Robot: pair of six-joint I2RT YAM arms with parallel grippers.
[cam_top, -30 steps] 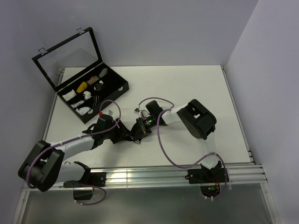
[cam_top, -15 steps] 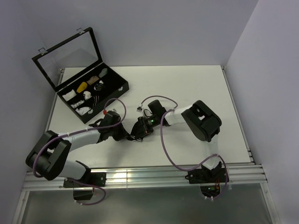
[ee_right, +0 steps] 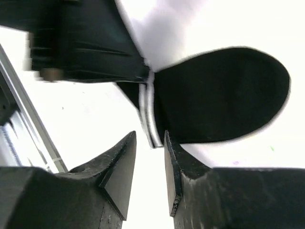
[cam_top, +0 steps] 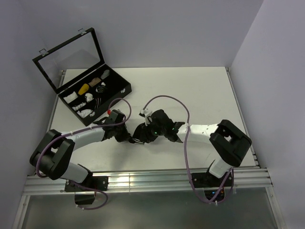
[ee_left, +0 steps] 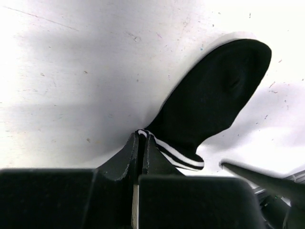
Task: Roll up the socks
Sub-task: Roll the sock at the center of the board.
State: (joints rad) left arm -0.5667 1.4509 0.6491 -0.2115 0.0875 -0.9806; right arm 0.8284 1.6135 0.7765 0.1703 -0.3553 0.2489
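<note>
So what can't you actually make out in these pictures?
Wrist views: one sock or two stacked, cannot tell.
Top view: sock mostly hidden by the left hand and right hand.
Top view: bundles in the case too small to identify.
Right wrist view: left hand blurred.

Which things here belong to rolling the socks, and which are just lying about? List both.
For the job:
black sock with white stripes at the cuff
left gripper, shut on that cuff
right gripper, open, close beside the cuff

Lying about:
case with its lid up
small rolled bundles inside it
</note>
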